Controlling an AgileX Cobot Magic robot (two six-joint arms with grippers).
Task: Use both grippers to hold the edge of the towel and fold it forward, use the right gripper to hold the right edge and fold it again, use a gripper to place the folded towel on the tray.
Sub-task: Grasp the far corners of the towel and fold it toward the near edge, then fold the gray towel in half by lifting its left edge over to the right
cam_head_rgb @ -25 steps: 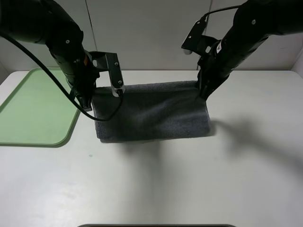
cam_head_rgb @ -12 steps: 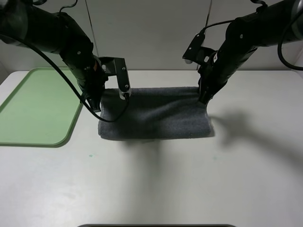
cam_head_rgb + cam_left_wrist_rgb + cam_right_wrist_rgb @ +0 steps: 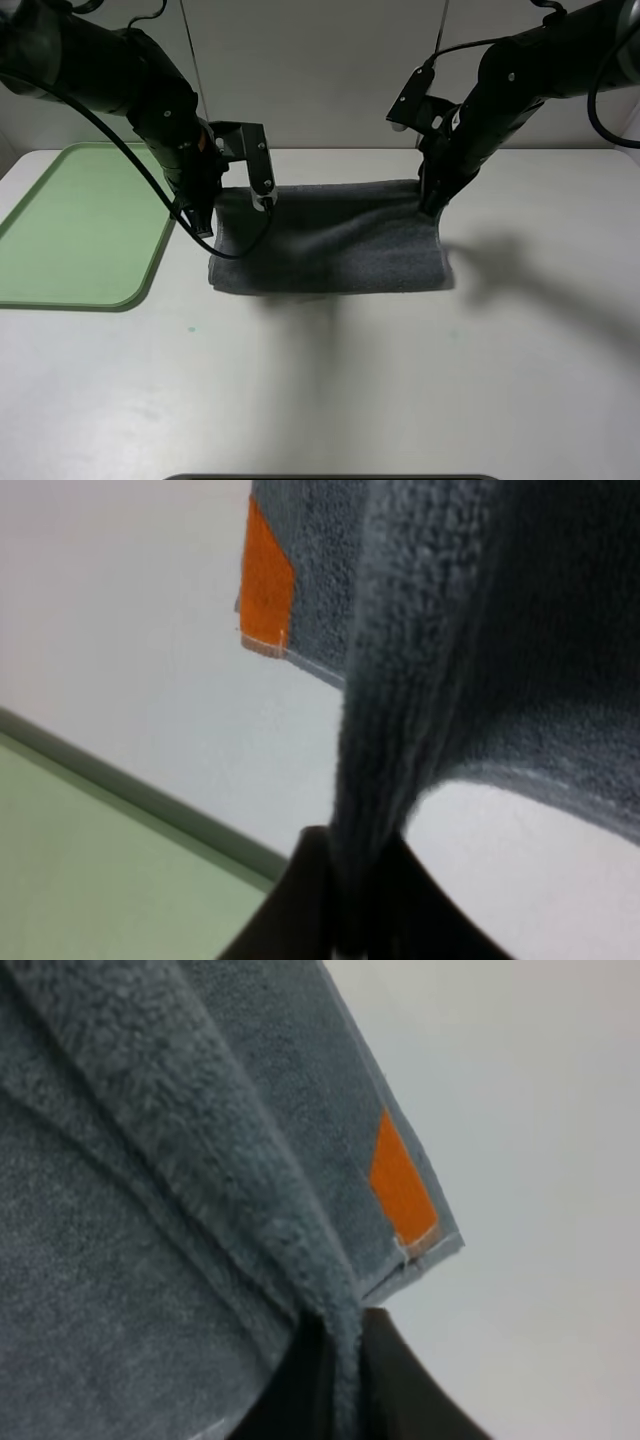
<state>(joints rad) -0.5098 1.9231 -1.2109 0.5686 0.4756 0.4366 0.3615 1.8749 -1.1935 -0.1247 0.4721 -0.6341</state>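
Left end effector (image 3: 204,220), right end effector (image 3: 431,204): each tight on a towel (image 3: 330,245) corner

A high camera overlooks the table (image 3: 330,400); both wrist cameras closely frame the towel (image 3: 330,240).

The high view is bright, lit evenly from above, and the white worktop (image 3: 330,400) reads clean and flat. Soft, wide shadows lie on it in front of the towel (image 3: 330,240) and out to the right, under the right arm (image 3: 500,90). That arm and the left arm (image 3: 120,80) are nearly black silhouettes with little surface detail. Both wrist views are dimmer and softer. The left tool (image 3: 350,845) and right tool (image 3: 340,1335) are blurred dark shapes, the nearest terry pile is fuzzy, and the tray (image 3: 100,880) is out of focus.
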